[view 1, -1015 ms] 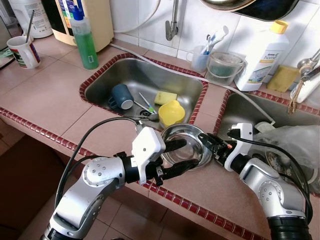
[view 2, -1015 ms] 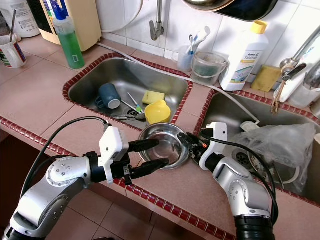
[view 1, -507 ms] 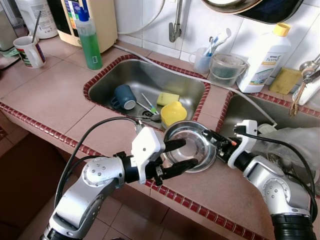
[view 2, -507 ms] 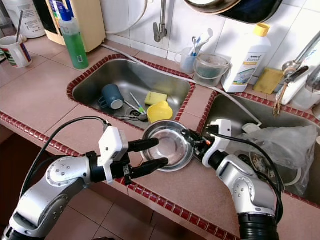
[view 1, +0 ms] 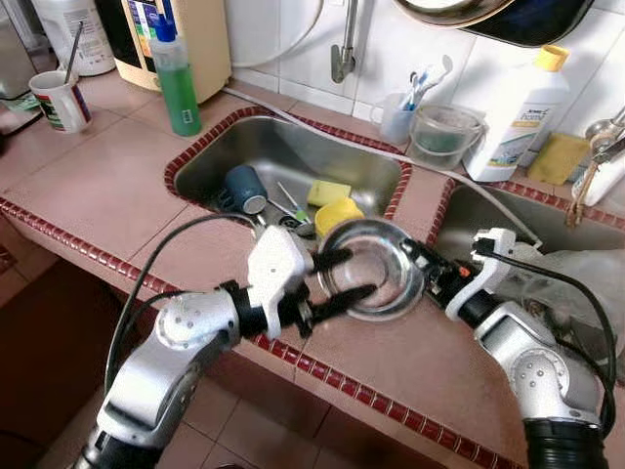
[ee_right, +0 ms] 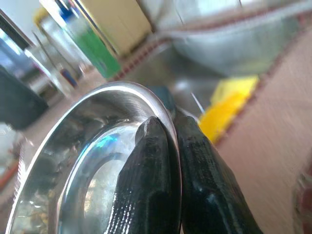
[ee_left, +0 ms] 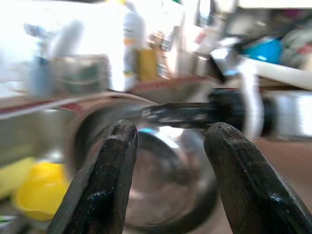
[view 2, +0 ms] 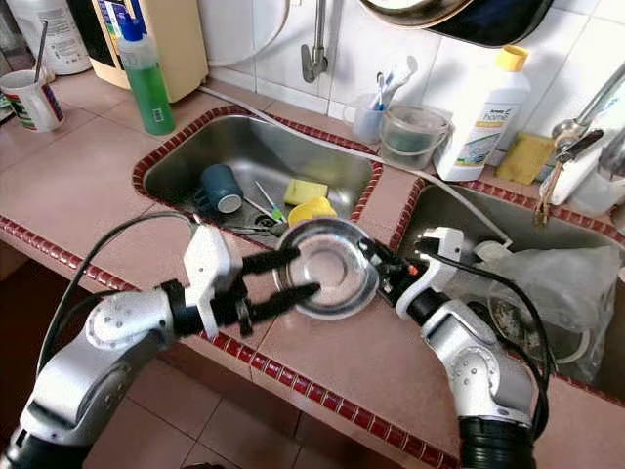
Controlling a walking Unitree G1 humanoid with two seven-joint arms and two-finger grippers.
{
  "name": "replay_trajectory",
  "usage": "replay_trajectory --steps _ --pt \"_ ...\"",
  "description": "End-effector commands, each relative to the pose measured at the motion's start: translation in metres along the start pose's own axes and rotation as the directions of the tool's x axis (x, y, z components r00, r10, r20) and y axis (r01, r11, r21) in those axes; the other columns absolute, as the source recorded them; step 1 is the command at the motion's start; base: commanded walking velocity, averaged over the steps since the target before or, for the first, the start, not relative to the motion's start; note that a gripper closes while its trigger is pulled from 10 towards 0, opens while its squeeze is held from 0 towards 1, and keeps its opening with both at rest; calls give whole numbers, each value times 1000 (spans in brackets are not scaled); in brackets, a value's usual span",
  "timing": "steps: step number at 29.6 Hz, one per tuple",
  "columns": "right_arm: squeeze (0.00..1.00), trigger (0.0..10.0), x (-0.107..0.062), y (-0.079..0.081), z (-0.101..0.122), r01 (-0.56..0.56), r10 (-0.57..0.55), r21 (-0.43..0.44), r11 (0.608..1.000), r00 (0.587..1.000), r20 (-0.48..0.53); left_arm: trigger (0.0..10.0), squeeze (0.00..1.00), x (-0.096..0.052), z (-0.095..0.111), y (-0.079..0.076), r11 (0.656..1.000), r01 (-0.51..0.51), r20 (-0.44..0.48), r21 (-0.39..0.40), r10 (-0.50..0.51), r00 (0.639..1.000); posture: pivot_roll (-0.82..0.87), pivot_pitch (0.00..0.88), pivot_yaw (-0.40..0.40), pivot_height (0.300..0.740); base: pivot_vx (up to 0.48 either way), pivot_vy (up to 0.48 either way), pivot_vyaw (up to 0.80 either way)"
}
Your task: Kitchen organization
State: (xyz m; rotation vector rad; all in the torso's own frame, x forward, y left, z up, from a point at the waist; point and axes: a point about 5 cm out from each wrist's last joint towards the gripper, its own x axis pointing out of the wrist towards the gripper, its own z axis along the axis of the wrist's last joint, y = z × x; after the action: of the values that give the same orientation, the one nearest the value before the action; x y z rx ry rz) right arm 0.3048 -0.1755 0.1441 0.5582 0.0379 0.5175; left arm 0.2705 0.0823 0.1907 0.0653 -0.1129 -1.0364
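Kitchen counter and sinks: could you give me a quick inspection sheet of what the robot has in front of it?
Surface: pink tiled counter with red edging and two steel sinks.
Job's things: steel bowl held tilted above the counter edge.
Clutter: blue mug, yellow sponge and yellow cup in the left sink; green soap bottle; white detergent bottle; plastic bag in the right sink.
Grippers: right gripper pinches the bowl's rim; left gripper open, fingers over the bowl.
Cables: black cable looping over the left arm.
Surroundings: white tiled wall, tap.
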Motion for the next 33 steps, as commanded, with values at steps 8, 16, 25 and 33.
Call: replay_trajectory --steps 8,16,25,33 --pt "0 10000 20 24 20 32 -2 -177 984 985 170 10000 0 2 6 48 955 -290 9 57 290 957 102 44 -44 740 0 0 0" --pt "0 10000 26 35 38 91 5 -312 946 956 292 10000 0 1 13 85 867 -498 47 -14 498 866 102 22 -39 740 0 0 0" --pt "420 10000 21 30 51 276 -79 -409 870 896 437 10000 0 6 5 91 845 -534 64 37 532 845 100 6 -35 740 0 0 0" --pt "0 10000 11 29 59 449 -136 -473 758 818 559 10000 0 13 -10 87 863 -499 67 -82 504 861 81 0 -17 740 0 0 0"
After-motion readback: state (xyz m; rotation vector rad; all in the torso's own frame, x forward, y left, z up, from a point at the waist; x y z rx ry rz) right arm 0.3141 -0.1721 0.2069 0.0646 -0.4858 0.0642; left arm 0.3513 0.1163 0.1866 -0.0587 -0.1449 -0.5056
